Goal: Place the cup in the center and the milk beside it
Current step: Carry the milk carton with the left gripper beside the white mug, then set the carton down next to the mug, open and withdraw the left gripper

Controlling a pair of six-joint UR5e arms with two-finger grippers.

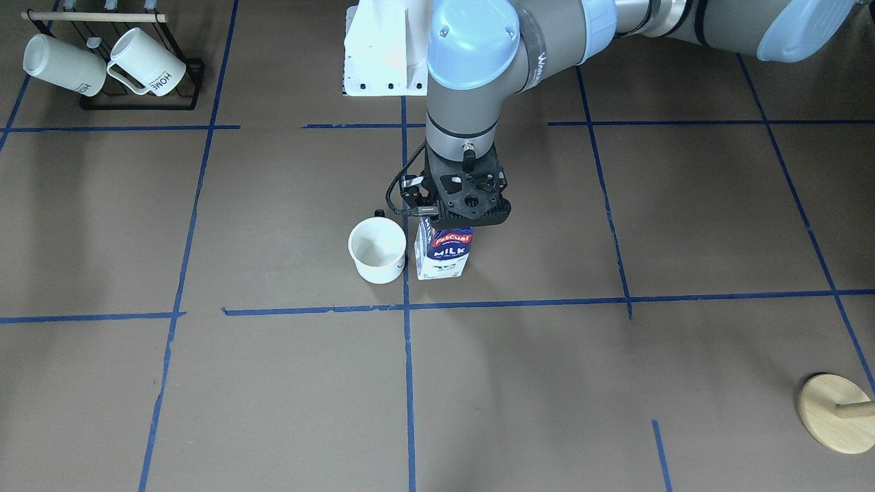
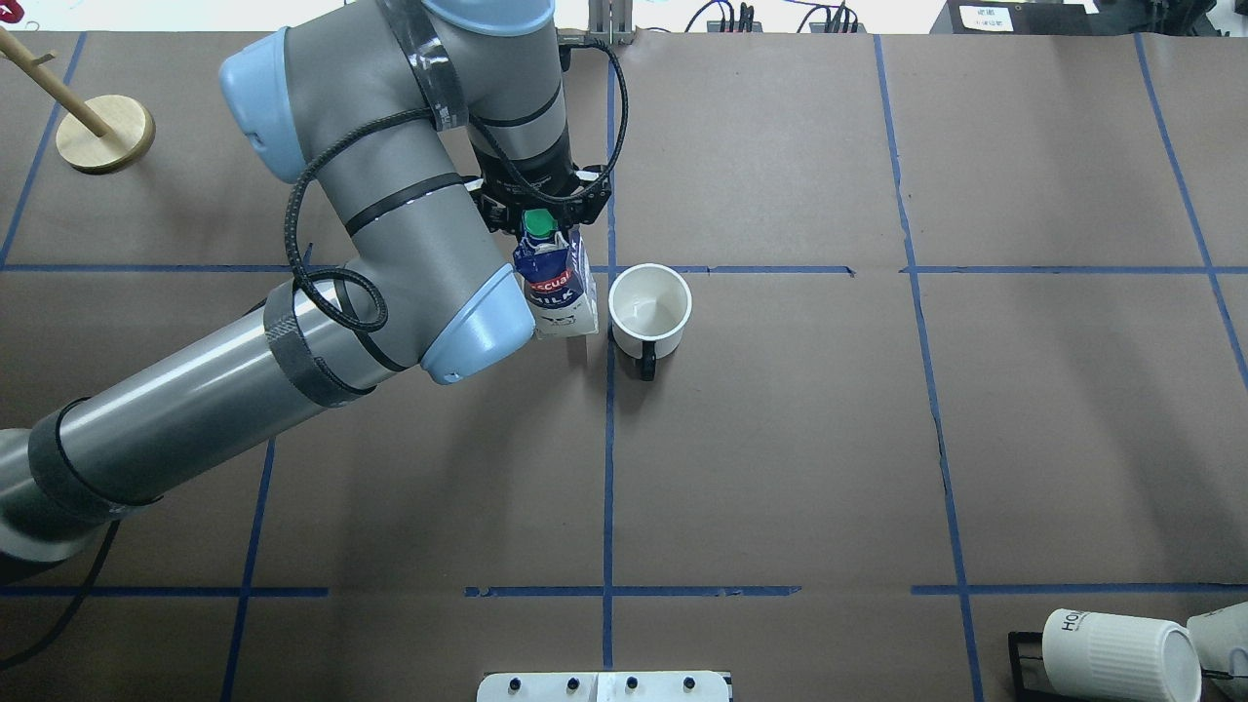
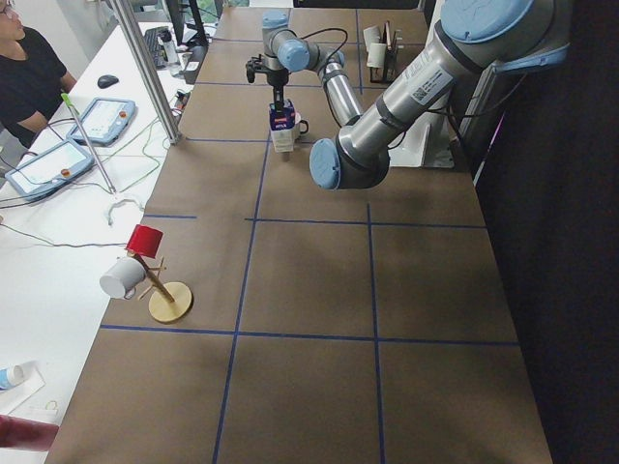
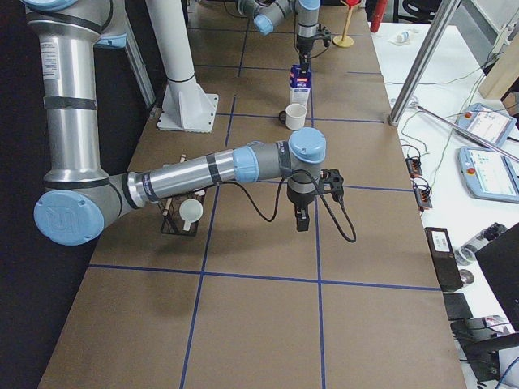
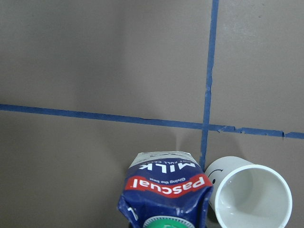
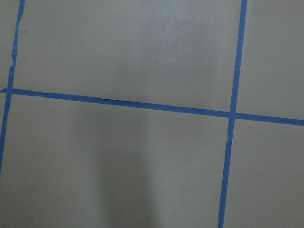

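Observation:
The milk carton [image 1: 446, 253] hangs upright just above the brown paper at the center [image 2: 634, 249], just left of the middle tape line in the overhead view [image 2: 561, 292]. The white cup [image 1: 377, 251] stands upright right beside it, across the tape line [image 2: 650, 307], with its handle toward the robot. In the left wrist view the carton [image 5: 166, 190] and the cup [image 5: 251, 194] nearly touch. My left gripper [image 2: 536, 229] comes straight down on the carton's top by the green cap and is shut on it. My right gripper [image 4: 302, 219] hovers over bare paper far from both; I cannot tell its state.
A black rack with two ribbed HOME mugs [image 1: 137, 65] stands at the table corner on my right. A wooden peg stand [image 1: 837, 413] sits at the far corner on my left. The white arm base [image 1: 383, 55] is at the robot's edge.

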